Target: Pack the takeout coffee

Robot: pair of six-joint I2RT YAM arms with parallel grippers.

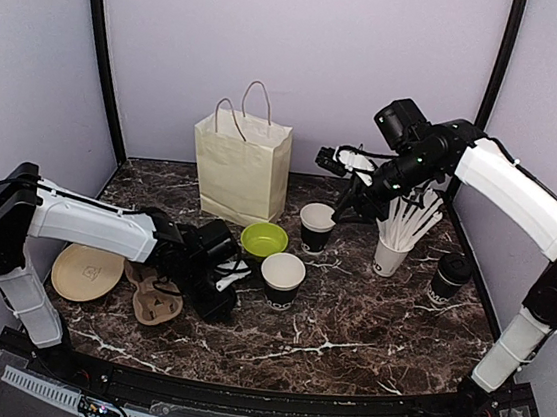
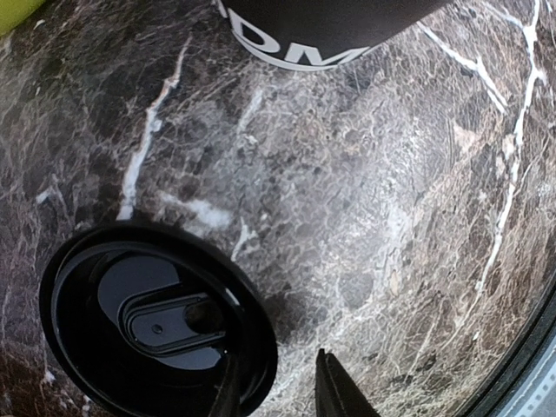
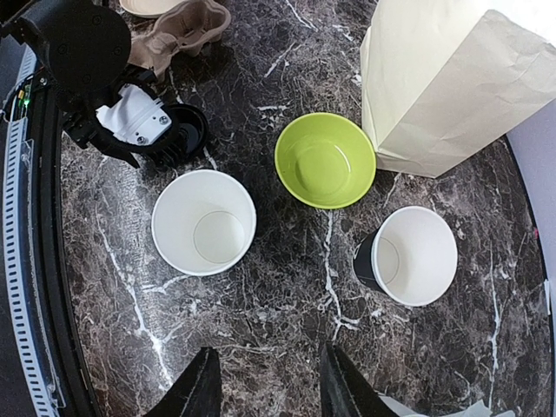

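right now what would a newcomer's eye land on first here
The tall cream paper bag stands at the back, in the middle. Near it sit a lime-green bowl and two open black coffee cups. At left, the left hand straddles a black lid by its rim.

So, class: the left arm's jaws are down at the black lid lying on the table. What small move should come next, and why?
Probably close the left gripper on the rim of the black lid, then lift. In the left wrist view the upturned lid's rim seems to lie between the jaws, which stand apart with a gap showing. The open cup right beside it has no lid on.
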